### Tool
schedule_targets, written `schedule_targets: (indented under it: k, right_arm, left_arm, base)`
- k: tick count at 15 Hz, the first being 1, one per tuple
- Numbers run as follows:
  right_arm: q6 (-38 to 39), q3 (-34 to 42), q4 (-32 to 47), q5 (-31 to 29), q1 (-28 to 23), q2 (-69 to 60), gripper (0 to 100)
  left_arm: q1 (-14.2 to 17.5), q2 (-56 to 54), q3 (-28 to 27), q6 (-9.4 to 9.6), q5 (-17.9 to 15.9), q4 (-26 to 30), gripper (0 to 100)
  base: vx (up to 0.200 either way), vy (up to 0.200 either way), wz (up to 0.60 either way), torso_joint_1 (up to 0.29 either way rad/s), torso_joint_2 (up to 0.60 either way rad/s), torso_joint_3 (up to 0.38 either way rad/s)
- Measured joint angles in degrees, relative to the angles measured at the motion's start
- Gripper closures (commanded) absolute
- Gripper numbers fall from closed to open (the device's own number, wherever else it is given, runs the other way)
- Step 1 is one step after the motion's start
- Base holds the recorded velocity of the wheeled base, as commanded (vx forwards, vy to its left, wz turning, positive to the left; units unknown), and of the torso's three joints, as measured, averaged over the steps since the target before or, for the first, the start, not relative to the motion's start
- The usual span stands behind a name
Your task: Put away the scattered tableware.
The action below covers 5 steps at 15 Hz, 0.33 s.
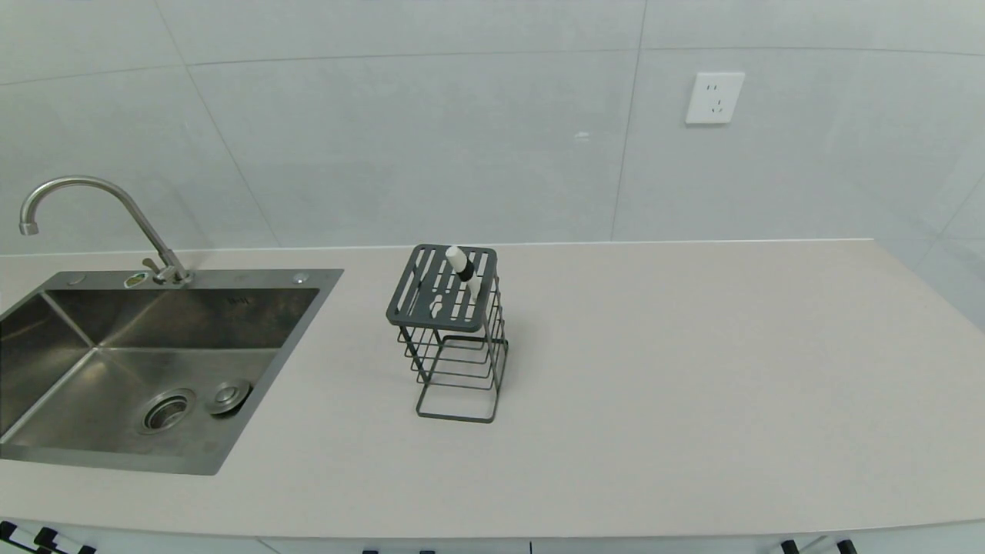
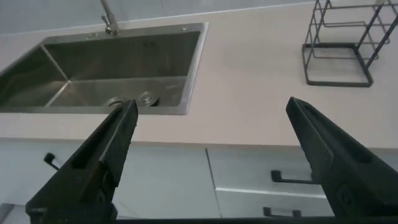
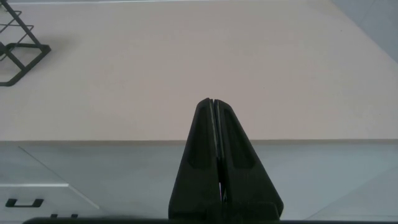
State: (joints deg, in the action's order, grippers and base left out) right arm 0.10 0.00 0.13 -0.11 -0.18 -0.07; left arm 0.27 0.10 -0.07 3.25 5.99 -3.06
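A dark wire cutlery rack (image 1: 452,331) stands on the beige counter (image 1: 692,369) just right of the sink. One utensil with a white and black handle (image 1: 464,271) sticks up from a slot in the rack's top. My left gripper (image 2: 211,109) is open and held off the counter's front edge, in front of the sink; the rack's base (image 2: 339,59) lies beyond it. My right gripper (image 3: 213,102) is shut with nothing in it, also off the front edge, facing bare counter, with a corner of the rack (image 3: 15,53) off to one side.
A steel sink (image 1: 131,369) with a curved tap (image 1: 100,223) fills the counter's left part. A tiled wall with a white socket (image 1: 714,98) runs behind. Cabinet fronts with dark handles (image 2: 289,178) sit below the counter edge.
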Motion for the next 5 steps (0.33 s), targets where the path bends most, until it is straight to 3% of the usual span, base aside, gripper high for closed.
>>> schedule_targets:
  k: [2, 5]
  right_arm:
    - [0.0, 0.0, 0.0, 0.0, 0.0, 0.0, 100]
    - [0.1, 0.0, 0.0, 0.0, 0.0, 0.0, 100]
  left_arm:
    - [0.0, -0.2, 0.1, -3.69, -3.4, 3.1, 0]
    - [0.0, -0.3, 0.1, -4.95, -3.7, 2.9, 0]
  base:
    - [0.0, 0.0, 0.0, 0.0, 0.0, 0.0]
    - [0.0, 0.0, 0.0, 0.0, 0.0, 0.0]
